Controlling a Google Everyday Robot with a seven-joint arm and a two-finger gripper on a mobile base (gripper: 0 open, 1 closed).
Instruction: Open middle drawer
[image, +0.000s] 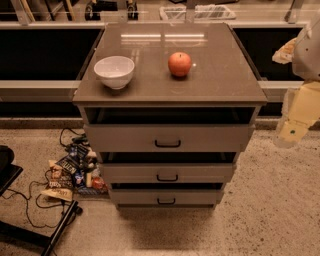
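Observation:
A grey-beige cabinet (170, 55) with three drawers stands in the middle of the camera view. The middle drawer (200, 173) is the second front panel down, low and wide, with a small black bar handle (167, 177) at its centre. A dark gap shows above its front, and its interior is hidden. The taller top drawer (210, 137) sits above it and the lowest drawer (195, 197) below. My gripper (292, 131), on the cream-coloured arm, hangs at the right edge of the view. It is off to the right of the cabinet above top-drawer height and touches nothing.
A white bowl (114, 71) and a red apple (179, 64) sit on the cabinet top. Snack packets (72, 170) lie on the floor left of the cabinet. Cables and a black stand base (35, 225) are at the lower left. A low ledge (35, 90) runs behind.

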